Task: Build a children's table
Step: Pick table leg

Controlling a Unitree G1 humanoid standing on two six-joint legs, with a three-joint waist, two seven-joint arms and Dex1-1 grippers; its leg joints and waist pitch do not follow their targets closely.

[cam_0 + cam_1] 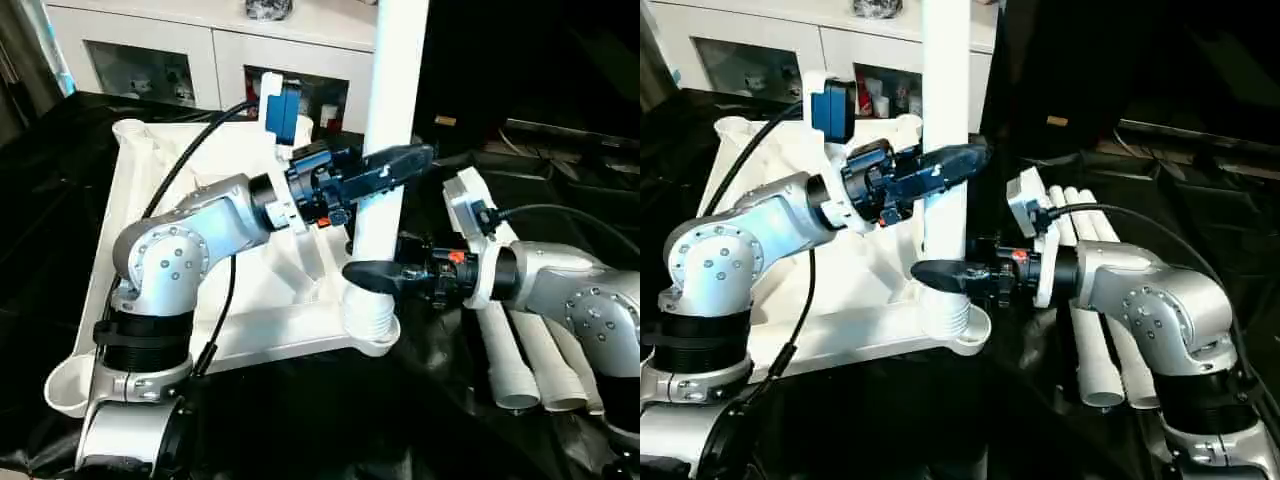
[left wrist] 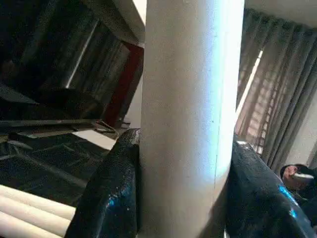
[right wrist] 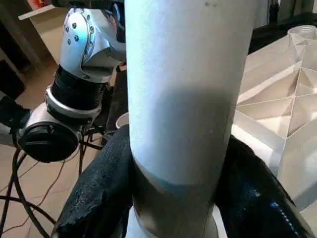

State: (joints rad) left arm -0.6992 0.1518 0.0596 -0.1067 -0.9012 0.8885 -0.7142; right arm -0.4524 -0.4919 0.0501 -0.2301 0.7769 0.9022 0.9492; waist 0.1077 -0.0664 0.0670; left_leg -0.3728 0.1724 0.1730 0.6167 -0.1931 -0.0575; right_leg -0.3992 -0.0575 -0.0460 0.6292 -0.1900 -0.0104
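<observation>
1. Black sheeting (image 1: 300, 420): covers the desk surface nearest the robot and under all the parts.

2. Corner socket (image 1: 372, 330): rounded, at the near right corner of the table top. The ribbed foot of the upright leg is just above it.

3. Spare legs (image 1: 1110, 350): three long white tubes lying side by side on the black sheeting to the right of the table top, partly under the right forearm, open ends toward the robot.

4. Right claw (image 1: 940, 273): reaches in from the right, low on the upright leg just above the socket. In the right wrist view its black fingers (image 3: 101, 193) press on both sides of the tube, pinching it.

5. Upright leg (image 1: 392, 130): white tube held roughly vertical over the near right socket, running up past the picture's top edge.

6. Left claw (image 1: 385, 170): reaches across from the left, higher on the same leg. In the left wrist view its black fingers (image 2: 111, 193) bear on either side of the tube, pinching it.

7. Table top (image 1: 150, 210): white plastic rectangle lying upside down on the desk, ribbed underside up, tilted rim visible along the left, further corner sockets at the near left and far left.

8. Cabinet (image 1: 180, 50): white, glass doors, behind the desk.

9. Curtains (image 2: 267, 99): hang in the background of the left wrist view.
</observation>
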